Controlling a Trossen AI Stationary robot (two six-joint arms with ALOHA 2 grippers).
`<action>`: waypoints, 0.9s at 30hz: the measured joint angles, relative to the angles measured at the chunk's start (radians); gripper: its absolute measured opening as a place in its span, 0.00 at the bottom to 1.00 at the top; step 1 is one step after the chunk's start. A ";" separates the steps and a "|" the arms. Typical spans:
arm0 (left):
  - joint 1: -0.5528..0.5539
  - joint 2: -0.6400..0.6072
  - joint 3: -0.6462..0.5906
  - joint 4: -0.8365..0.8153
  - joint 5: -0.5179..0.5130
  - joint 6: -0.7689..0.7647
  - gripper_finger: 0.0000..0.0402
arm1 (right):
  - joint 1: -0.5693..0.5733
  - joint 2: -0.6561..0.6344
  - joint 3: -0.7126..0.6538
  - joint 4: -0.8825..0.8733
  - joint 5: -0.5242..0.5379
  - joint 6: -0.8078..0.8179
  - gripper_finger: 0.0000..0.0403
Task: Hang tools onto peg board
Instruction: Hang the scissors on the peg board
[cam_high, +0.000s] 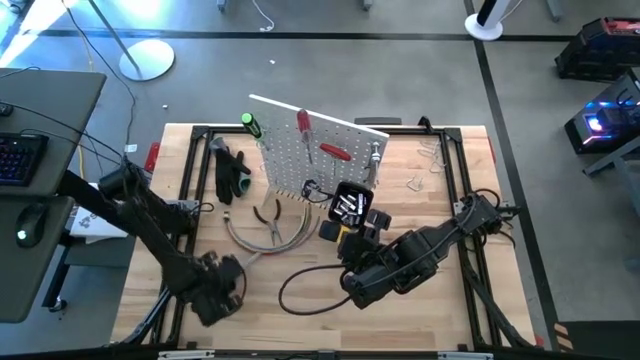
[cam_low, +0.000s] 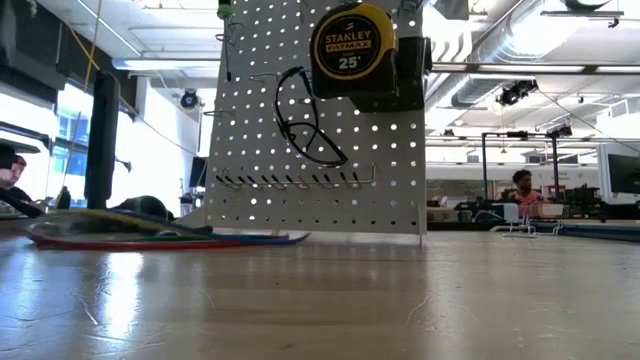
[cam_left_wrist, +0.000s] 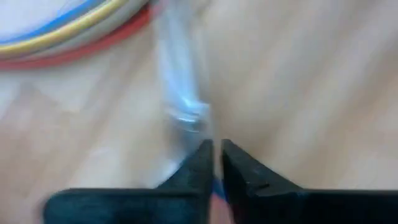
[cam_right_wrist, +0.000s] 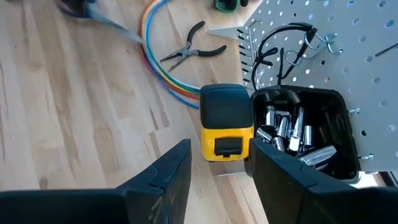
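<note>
Left wrist view shows the left gripper (cam_left_wrist: 214, 155) with its fingers pressed almost together around something slim and silvery (cam_left_wrist: 183, 112) that runs forward over the wooden counter (cam_left_wrist: 298, 81) — too blurred for me to name. Just past it lies the curved bundle of coloured cables (cam_left_wrist: 74, 37). From above, that left gripper (cam_high: 222, 285) sits low at the near-left part of the counter, well short of the peg board (cam_high: 320, 155).

Over on the other side, the right gripper (cam_right_wrist: 221, 162) has its fingers spread, holding nothing, hovering just in front of the yellow tape measure (cam_right_wrist: 227, 124). The tape measure is up on the board, right beside the small black bin (cam_right_wrist: 308, 130), which is full of shiny metal pieces. In the high view the right gripper (cam_high: 352, 275) is near the middle of the counter, just in front of the board.

The peg board stands tilted near the back. A green-handled screwdriver (cam_high: 251, 125) is at its left top corner, two red-handled tools (cam_high: 318, 140) hang on its face, and a silver wrench (cam_high: 375, 157) hangs near its right edge. A pair of black-framed glasses (cam_right_wrist: 280, 43) hangs to the left of the bin. Black-handled pliers (cam_right_wrist: 189, 50) lie flat on the counter beside the cables — apart from both grippers.
</note>
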 joint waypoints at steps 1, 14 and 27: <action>-0.001 -0.024 0.020 -0.007 -0.012 -0.015 0.02 | 0.000 0.000 0.000 0.000 0.000 -0.006 0.39; 0.001 -0.199 0.029 -0.244 -0.040 0.018 0.00 | 0.030 -0.009 0.000 0.000 0.038 0.076 0.39; 0.166 -0.208 -0.068 -0.063 0.245 0.220 0.26 | 0.098 -0.006 -0.160 0.003 0.055 0.345 0.39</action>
